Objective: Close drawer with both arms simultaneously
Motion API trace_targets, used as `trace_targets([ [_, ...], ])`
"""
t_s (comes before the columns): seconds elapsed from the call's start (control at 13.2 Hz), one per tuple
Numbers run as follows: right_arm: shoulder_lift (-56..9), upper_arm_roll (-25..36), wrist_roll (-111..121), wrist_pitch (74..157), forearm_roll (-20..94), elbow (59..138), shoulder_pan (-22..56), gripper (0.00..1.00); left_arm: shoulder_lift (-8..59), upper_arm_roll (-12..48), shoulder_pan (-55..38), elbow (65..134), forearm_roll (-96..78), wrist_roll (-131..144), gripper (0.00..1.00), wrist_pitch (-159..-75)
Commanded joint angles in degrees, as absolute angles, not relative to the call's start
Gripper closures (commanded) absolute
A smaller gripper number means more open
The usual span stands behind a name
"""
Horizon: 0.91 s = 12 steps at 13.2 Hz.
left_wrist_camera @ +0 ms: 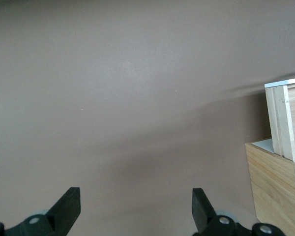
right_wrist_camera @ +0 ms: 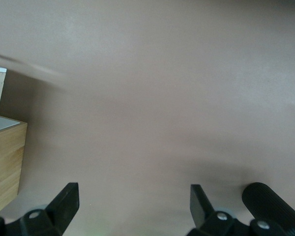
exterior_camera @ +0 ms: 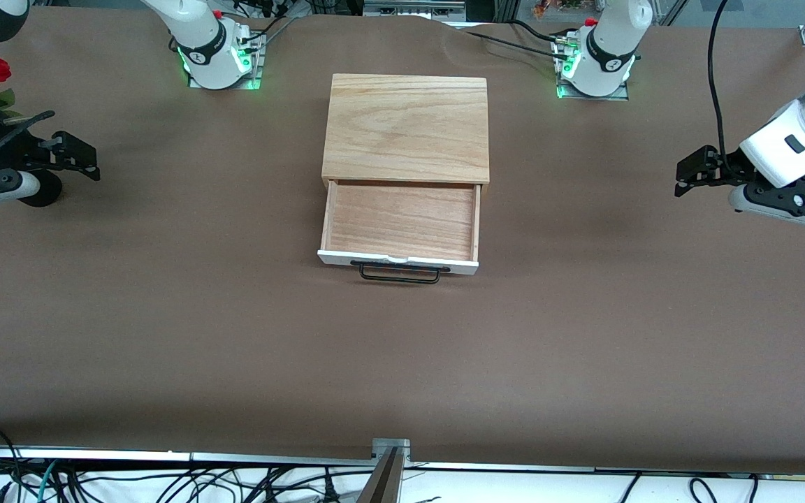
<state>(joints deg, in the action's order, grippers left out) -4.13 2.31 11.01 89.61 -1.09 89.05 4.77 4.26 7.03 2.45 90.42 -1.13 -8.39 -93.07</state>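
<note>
The light-wood box point(exterior_camera: 406, 129) sits on the brown table point(exterior_camera: 165, 314) midway between the two arm bases, its flat top square to the table edges. The drawer point(exterior_camera: 401, 222) is pulled out of the box toward the front camera, with most of its wooden floor exposed. Its white front panel point(exterior_camera: 397, 262) forms the edge nearest that camera, and the thin black wire handle point(exterior_camera: 399, 272) projects from the panel over the table surface. The panel sits slightly skewed to the box front. The left gripper point(exterior_camera: 689, 175) hangs over bare table toward the left arm's end, well apart from the box, fingers spread wide with nothing between them. In the left wrist view the fingertips point(left_wrist_camera: 69, 204) frame plain table, with the box corner and the drawer side wall point(left_wrist_camera: 280, 120) at the frame margin. The right gripper point(exterior_camera: 81, 157) hangs over bare table toward the right arm's end, likewise well apart from the box, fingers spread and holding nothing. The right wrist view shows its fingertips point(right_wrist_camera: 66, 199) over plain table, with the box side point(right_wrist_camera: 5, 162) at the margin. Unbroken brown surface lies between each gripper and the drawer sides, and in front of the handle.
</note>
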Motion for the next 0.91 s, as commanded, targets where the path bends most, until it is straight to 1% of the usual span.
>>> trace_targets([
  [0.0,-4.3,2.2,10.2,89.0,-0.5,88.4,4.7,0.0,5.2,7.0,2.5,88.3,-2.7,-8.3,0.0,-92.4],
  [0.83,-4.3,2.2,10.2,89.3,-0.4,88.9,4.7,0.0,5.5,7.1,2.5,88.2,-2.7,-9.1,0.0,-92.4],
])
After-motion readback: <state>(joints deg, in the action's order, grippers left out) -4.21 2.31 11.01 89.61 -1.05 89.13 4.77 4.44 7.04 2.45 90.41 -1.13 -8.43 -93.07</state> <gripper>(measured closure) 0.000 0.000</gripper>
